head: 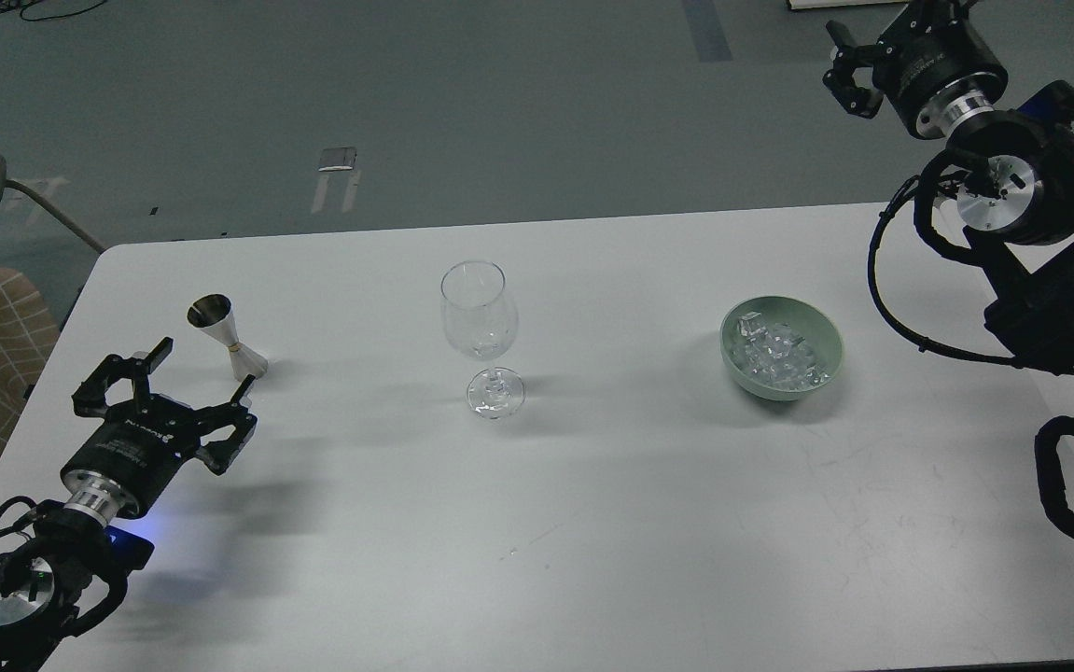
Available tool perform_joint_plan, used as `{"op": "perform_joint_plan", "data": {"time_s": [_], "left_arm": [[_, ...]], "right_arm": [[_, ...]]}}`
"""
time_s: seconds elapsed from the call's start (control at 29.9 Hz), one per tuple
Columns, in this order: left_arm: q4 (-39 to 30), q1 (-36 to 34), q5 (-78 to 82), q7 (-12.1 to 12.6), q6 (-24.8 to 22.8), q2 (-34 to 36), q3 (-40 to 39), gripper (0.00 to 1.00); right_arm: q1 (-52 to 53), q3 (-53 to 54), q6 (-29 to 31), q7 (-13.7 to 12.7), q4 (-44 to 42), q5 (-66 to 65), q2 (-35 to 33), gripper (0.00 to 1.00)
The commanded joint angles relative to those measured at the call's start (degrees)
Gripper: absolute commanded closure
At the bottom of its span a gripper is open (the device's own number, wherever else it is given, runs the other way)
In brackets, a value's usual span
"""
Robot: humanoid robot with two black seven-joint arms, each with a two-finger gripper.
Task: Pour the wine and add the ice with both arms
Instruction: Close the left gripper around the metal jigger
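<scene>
I see a white tabletop (592,485) over grey floor (462,103); a green bowl (828,353) holds ice (773,355); the glass (481,327) looks empty. My left end effector (199,375) gapes, holding nothing; the right end effector (843,67) is open and empty too.

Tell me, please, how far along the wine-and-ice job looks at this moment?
Nothing looks done yet. The glass stands upright mid-table and appears empty, and the ice is all in the green bowl. In hand: the left gripper, fingers open, sits beside the steel jigger without holding it. The right gripper is raised beyond the table, holding nothing. Left: grasp the jigger, pour, then add ice.
</scene>
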Motion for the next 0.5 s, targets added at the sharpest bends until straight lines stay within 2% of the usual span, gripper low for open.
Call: {"op": "perform_joint_plan", "data": {"time_s": [0.0,0.33,0.47], "left_arm": [[-0.1,-0.1,-0.1,0.1,0.0,0.0,-0.1,0.27],[0.7,-0.1,-0.6,0.6,0.0,-1.3,-0.7,0.37],[2.5,-0.3,-0.6,0.7,1.5,-1.6,-2.4,0.37]], "right_arm": [[0.0,0.0,-0.5,0.0,0.0,0.0,0.0,0.0],[0.0,0.0,-0.5,0.0,0.0,0.0,0.0,0.0],[0.0,0.0,-0.6,0.0,0.0,0.0,0.0,0.0]]}}
